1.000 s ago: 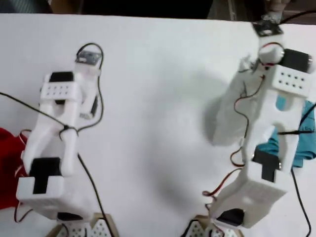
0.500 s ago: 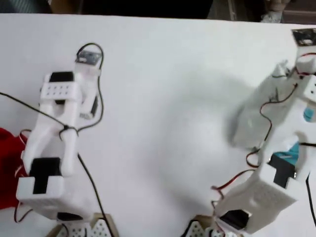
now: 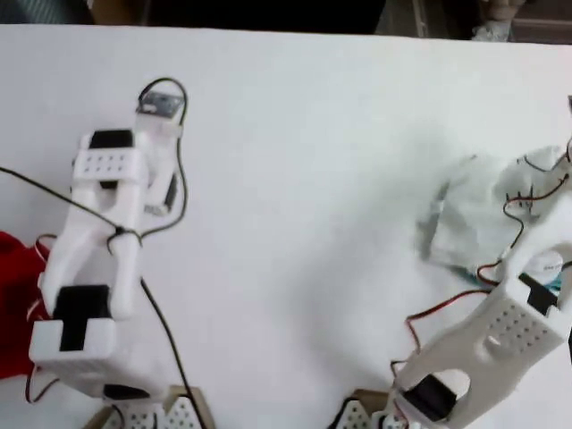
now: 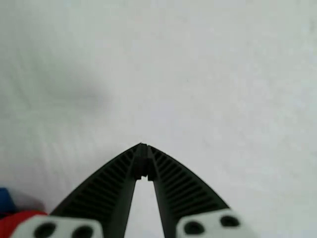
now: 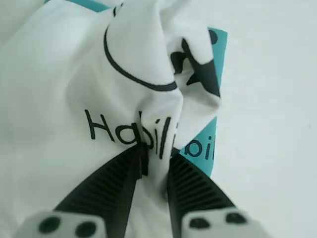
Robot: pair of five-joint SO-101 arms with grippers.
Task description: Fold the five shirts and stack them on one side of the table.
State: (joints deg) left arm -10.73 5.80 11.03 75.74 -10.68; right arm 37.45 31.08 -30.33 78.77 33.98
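Though parked near the red shirt point(image 3: 12, 304) at the worktop's point(image 3: 295, 134) left edge, held left fingers point(image 4: 119, 188) closed on nothing. Farther right, pinched the white shirt point(image 3: 478, 219), lying over a teal shirt point(image 5: 218, 42), between right fingers point(image 5: 116, 183), probably for spreading.

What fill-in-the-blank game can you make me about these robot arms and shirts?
1. The right gripper is shut on a shirt whose colour is ____.
2. The other shirt peeking out beneath it is ____.
3. The left gripper, over the table, is ____.
4. The cloth beside the left arm's base is ____.
Missing words: white; teal; shut; red.
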